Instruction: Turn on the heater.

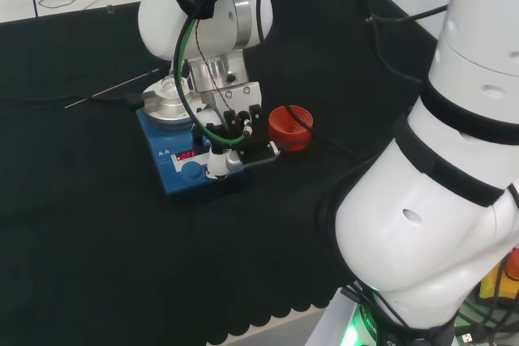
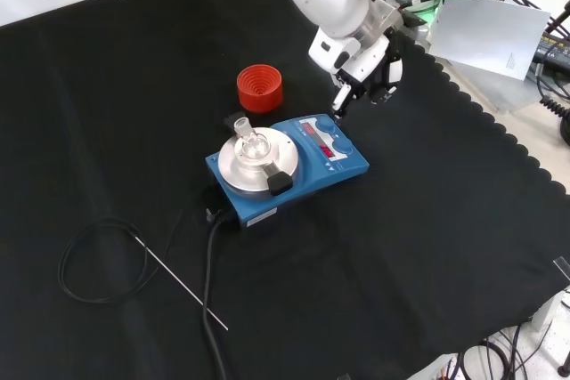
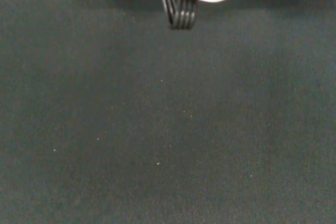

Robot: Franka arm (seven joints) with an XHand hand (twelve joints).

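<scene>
- First, head view: black cloth (image 1: 81,224) covers the bench; pale floor with loose cables shows along the far edge. The blue heater (image 1: 188,160) sits mid-bench, its red display lit, a round metal plate (image 1: 169,104) on its far end. A red ribbed ring (image 1: 289,127) stands just to the heater's right. A thin rod (image 1: 113,87) lies on the cloth to the left
- Head view, hand (image 1: 235,139): above the heater's near right corner, fingers curled downward, a white fingertip (image 1: 217,169) at the control panel; contact cannot be told. Nothing held
- Front view: the heater (image 2: 289,166) lies centre, a small clear glass piece (image 2: 249,142) on the plate. A black cable (image 2: 98,260) loops on the cloth at lower left. White paper lies at the cloth's upper right edge
- Front view, hand (image 2: 365,73): clenched, empty, one dark fingertip pointing down just above the heater's far control end
- Wrist view: bare black cloth, with a ribbed black part (image 3: 178,6) under a blurred white part of the hand
</scene>
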